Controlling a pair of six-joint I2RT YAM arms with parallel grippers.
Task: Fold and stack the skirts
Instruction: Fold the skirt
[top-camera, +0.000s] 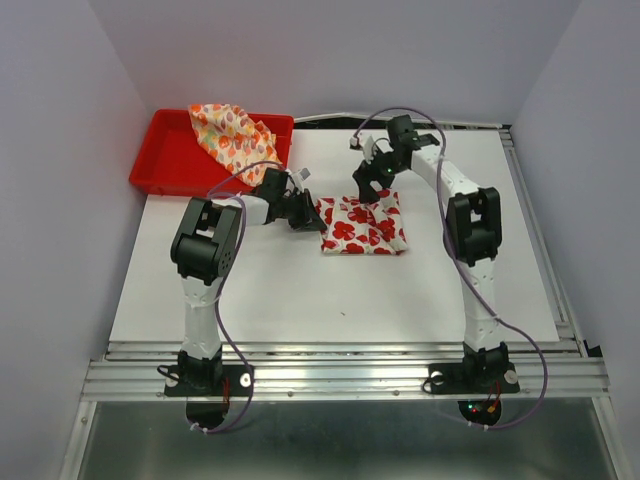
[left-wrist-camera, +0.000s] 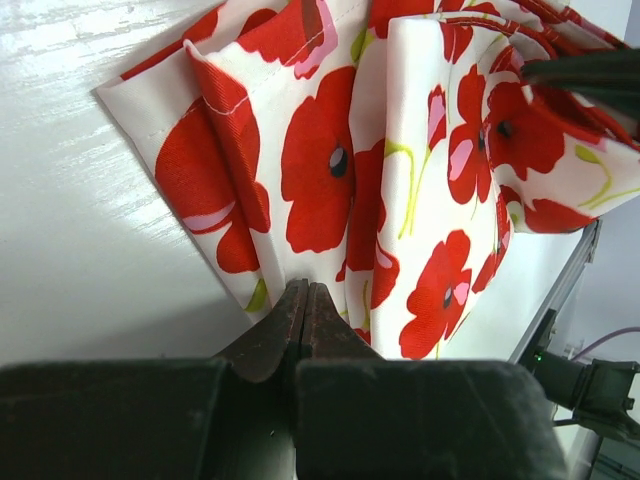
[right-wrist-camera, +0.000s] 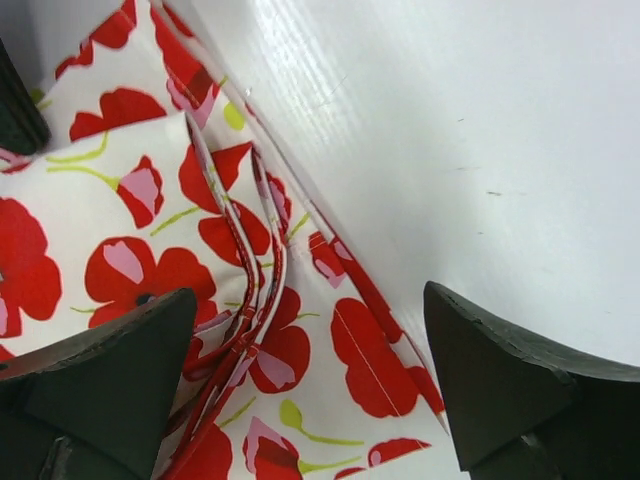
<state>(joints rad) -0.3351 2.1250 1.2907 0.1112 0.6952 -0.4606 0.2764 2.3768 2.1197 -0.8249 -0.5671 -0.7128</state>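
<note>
The white skirt with big red flowers (top-camera: 362, 225) lies folded into a small rectangle at the table's middle. My left gripper (top-camera: 318, 218) sits at its left edge. In the left wrist view the jaws (left-wrist-camera: 305, 290) are pressed together, pinching the cloth (left-wrist-camera: 330, 160) at its near edge. My right gripper (top-camera: 372, 185) hovers over the skirt's far edge, open. In the right wrist view its fingertips (right-wrist-camera: 310, 300) stand wide apart above the layered folds (right-wrist-camera: 100, 200), holding nothing. The cream skirt with small orange and red marks (top-camera: 232, 135) lies crumpled in the red tray (top-camera: 165, 165).
The red tray stands at the table's back left corner, close behind my left arm. The white tabletop (top-camera: 330, 300) stretches toward the near edge, where an aluminium rail (top-camera: 340, 375) runs. Grey walls close in both sides.
</note>
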